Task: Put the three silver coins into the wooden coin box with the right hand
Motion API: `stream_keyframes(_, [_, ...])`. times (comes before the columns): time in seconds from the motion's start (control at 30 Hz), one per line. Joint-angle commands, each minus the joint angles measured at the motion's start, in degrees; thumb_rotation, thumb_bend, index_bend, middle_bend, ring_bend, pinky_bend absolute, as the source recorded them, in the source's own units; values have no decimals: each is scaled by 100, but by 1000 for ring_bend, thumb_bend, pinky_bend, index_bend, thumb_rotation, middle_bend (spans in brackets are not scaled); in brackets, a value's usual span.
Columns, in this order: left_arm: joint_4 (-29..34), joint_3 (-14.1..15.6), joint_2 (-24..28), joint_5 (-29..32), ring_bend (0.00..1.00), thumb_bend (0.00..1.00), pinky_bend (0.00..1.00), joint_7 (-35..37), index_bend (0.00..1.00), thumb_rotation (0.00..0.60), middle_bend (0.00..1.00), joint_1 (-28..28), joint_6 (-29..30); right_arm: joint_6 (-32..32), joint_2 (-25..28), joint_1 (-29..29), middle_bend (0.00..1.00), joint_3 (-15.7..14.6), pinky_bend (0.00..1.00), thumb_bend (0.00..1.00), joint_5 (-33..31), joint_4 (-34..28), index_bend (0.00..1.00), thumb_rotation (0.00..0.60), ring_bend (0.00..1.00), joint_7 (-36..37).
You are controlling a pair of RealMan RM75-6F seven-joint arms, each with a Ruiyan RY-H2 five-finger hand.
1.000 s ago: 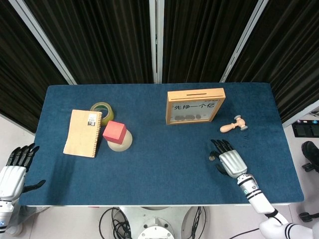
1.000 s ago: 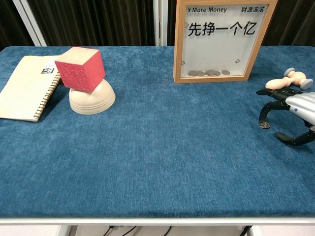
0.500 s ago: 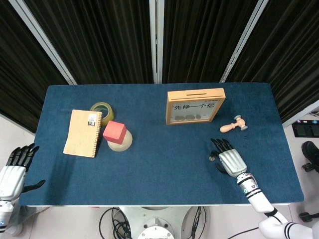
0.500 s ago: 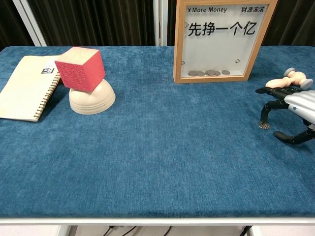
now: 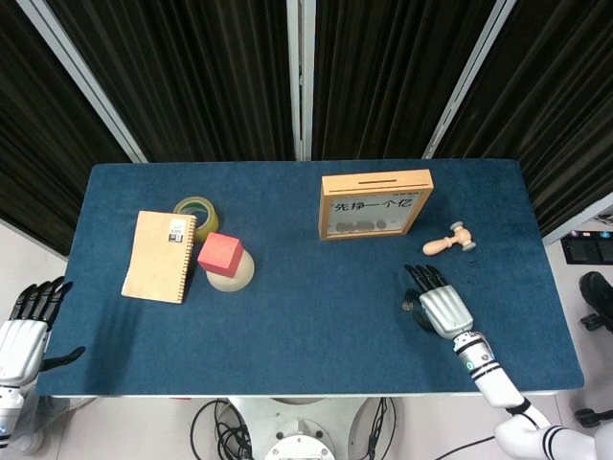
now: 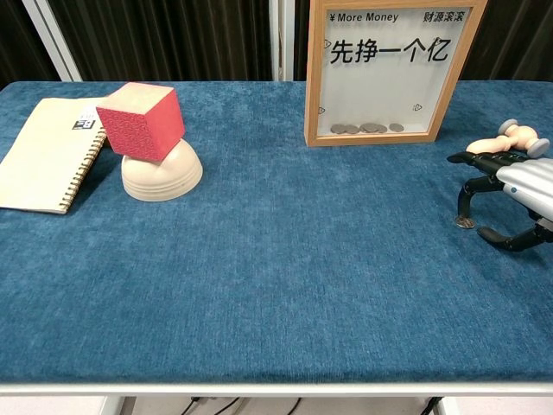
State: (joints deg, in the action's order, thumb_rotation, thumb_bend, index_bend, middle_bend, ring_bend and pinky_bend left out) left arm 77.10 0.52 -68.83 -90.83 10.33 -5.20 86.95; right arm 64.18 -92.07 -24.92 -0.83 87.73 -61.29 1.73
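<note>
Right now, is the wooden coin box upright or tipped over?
Upright: the wooden coin box stands on its bottom edge, slot on top, coins lying along its floor.

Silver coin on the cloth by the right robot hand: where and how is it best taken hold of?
The silver coin lies flat on the blue table, so only its thin rim offers a hold. Probably best: the right robot hand comes from above, thumb and a fingertip pinching opposite edges.

I'm working in a lab test cell: black curtains [image 5: 192, 77] (metal-framed) behind a blue-clothed table [image 5: 316, 326], cables [image 5: 225, 426] under its near edge.
</note>
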Motion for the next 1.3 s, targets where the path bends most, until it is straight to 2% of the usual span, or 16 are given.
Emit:
stream_keyframes(0.03, [3,-2,2,-2,0,40,0,-3,15,600,0,-6,-5,-15,-10,-7,5,4,0,327,-2,16,428,600,0,6])
stream_keyframes(1.3, [-121,22,-25,-35,0,40,0,122,16,600,0,-29,-25,8,-235,-168,12,134,0,330,59,263,452,600,0,65])
